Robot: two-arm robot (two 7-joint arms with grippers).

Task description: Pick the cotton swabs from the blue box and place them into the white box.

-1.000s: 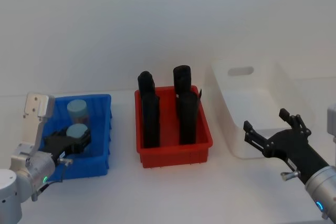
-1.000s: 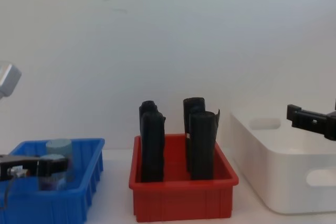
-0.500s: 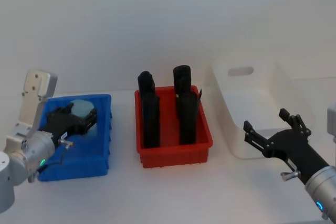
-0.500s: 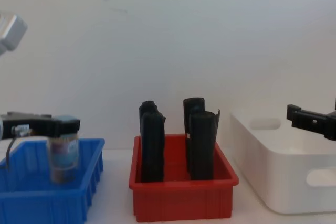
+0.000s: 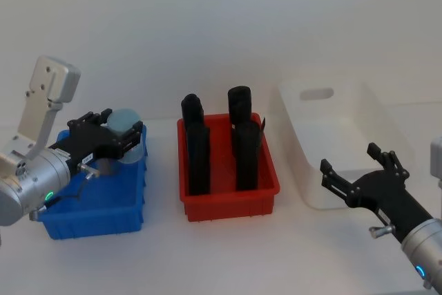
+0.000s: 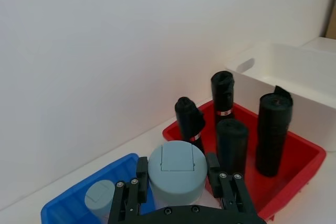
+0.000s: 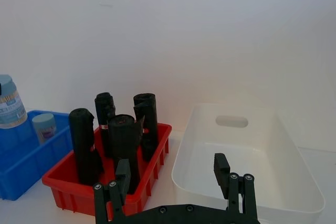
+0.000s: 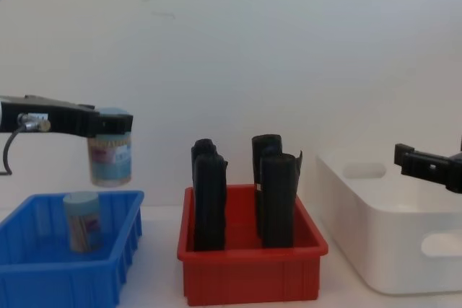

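White tabletop point(image 5: 228, 253), blue box point(image 5: 93, 220), red bin point(image 5: 231, 206), white box point(image 8: 382, 250), seemingly apart

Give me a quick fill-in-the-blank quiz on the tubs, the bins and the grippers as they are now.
The left gripper holds one tub above the blue box; ____ other tub stands inside it.
Between the blue box and the white box sits a bin coloured ____.
That bin holds ____ black rolls.
The right gripper is ____.
Missing: one, red, four, open.
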